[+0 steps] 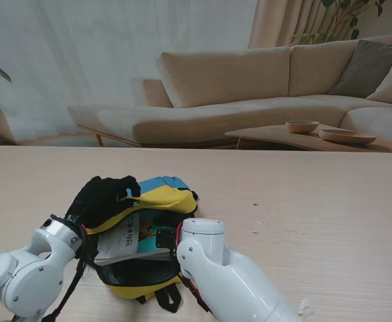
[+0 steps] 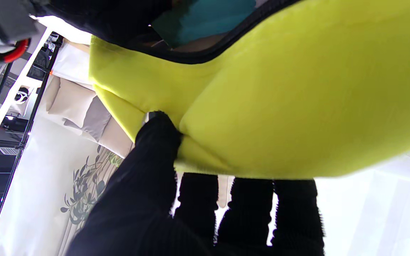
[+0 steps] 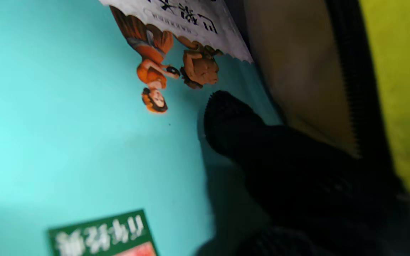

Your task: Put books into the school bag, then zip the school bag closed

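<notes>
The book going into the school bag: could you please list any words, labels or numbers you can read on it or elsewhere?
Book cover, white band: large dark Chinese characters, cut off by the frame edge and not readable.
Same cover, green label: pale characters, too blurred to read.
School bag: no text visible.
Stand view: print on the book is too small to read.

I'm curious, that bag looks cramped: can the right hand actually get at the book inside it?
Probably yes. The left hand holds the yellow flap of the school bag up, so the mouth is open, and the right hand's finger already rests on the book.
</notes>
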